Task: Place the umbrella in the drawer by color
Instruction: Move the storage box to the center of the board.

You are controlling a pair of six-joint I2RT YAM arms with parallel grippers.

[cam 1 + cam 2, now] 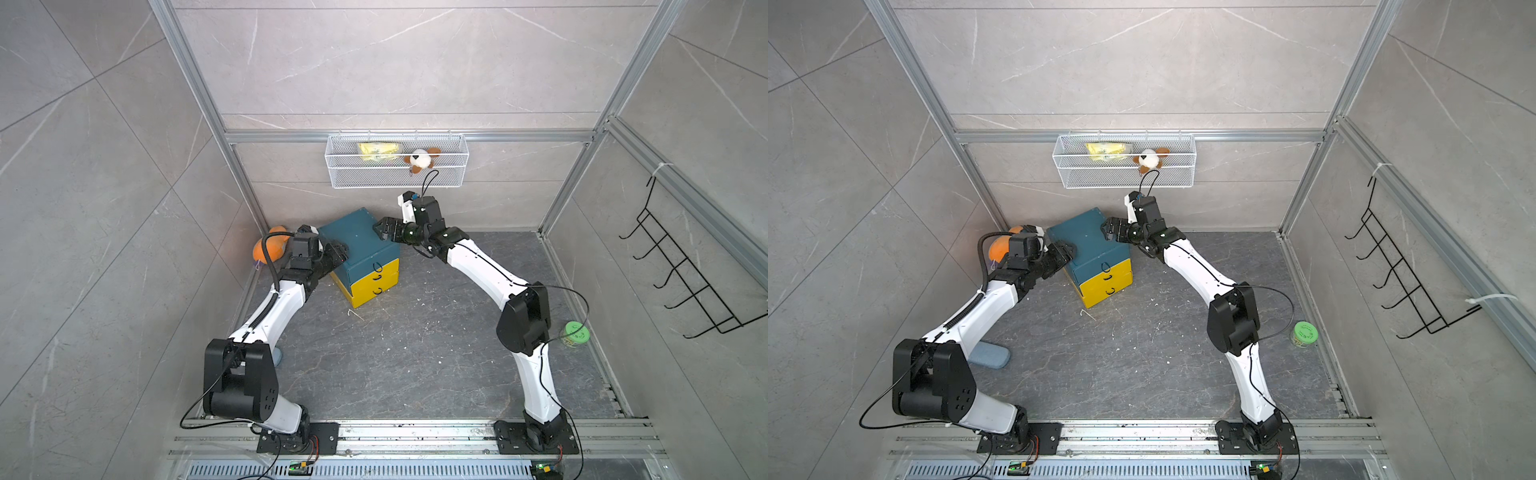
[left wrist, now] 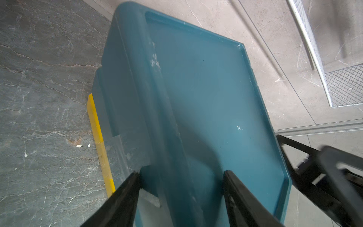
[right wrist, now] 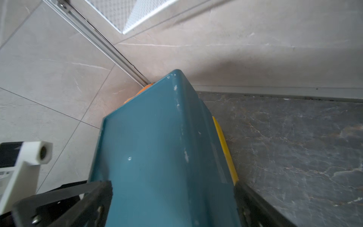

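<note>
The blue-grey umbrella (image 1: 988, 353) lies on the floor at lower left, whole in a top view but only a sliver (image 1: 277, 358) behind the left elbow in a top view, well apart from the central drawer cabinet (image 1: 357, 245), whose drawers are all shut. Only the wrist views show the left gripper (image 2: 180, 174) with fingers apart astride the cabinet's top edge, grip unclear, and the right gripper (image 3: 172, 186) spread wide about its end. The wall basket (image 1: 397, 179) holds a yellow packet (image 1: 379, 151) and a plush dog (image 1: 420, 160); an orange toy (image 1: 268, 249) sits left of the cabinet.

White links (image 1: 486, 266), black joints (image 1: 524, 320), cables (image 1: 271, 266).
</note>
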